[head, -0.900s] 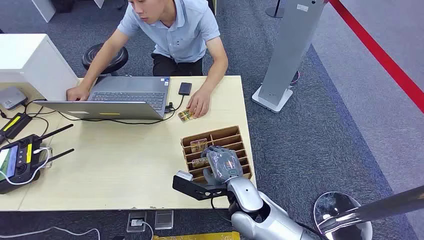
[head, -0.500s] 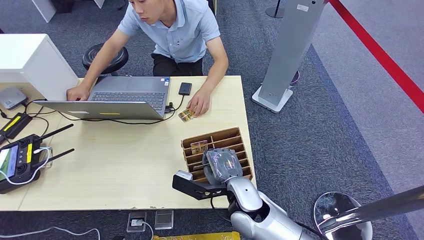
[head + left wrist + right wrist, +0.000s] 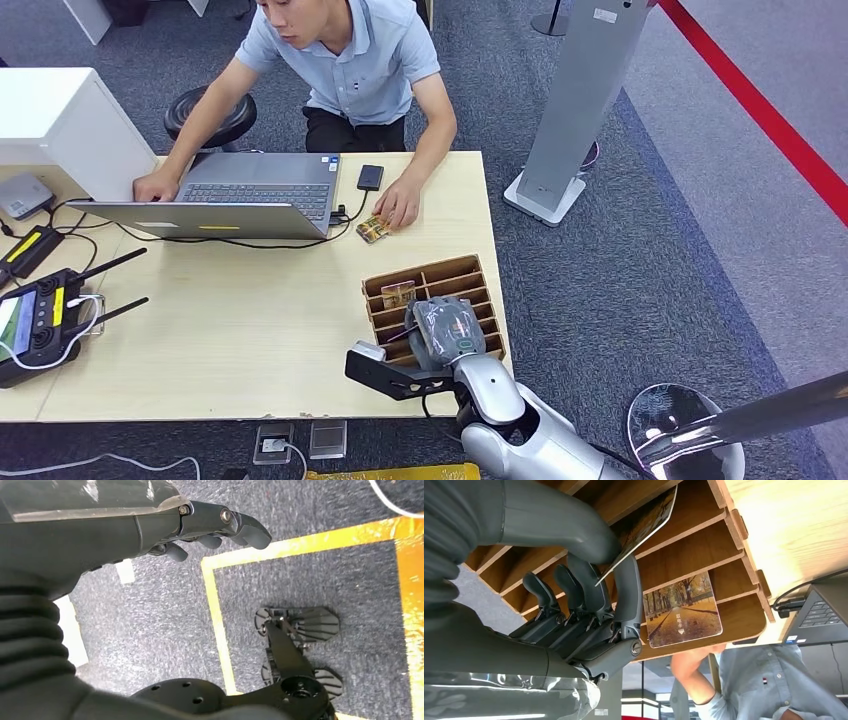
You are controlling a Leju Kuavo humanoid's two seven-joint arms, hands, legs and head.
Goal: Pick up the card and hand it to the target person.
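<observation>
The card (image 3: pixel 644 527) is pinched between the thumb and a finger of the right hand (image 3: pixel 589 605), tilted, with its far part still down in a slot of the wooden rack (image 3: pixel 704 550). In the head view that hand (image 3: pixel 447 328) sits over the near slots of the rack (image 3: pixel 470 272), which stands on the worktop (image 3: pixel 240 330) near its right edge.

A second card (image 3: pixel 681 610) leans in a slot farther along the rack — in the head view it (image 3: pixel 397 293) stands near the rack's left side. A third card (image 3: pixel 373 229) lies flat on the worktop, touching the fingers of the person's hand (image 3: pixel 398 208).

The person (image 3: pixel 350 60) sits at the far side of the worktop with the other hand on an open laptop (image 3: pixel 230 195); a small dark box (image 3: pixel 370 177) lies just beside it.

The left hand (image 3: pixel 210 527) hangs over grey carpet (image 3: pixel 150 630) crossed by yellow tape (image 3: pixel 220 625) — its fingers bent loosely, holding nothing.
</observation>
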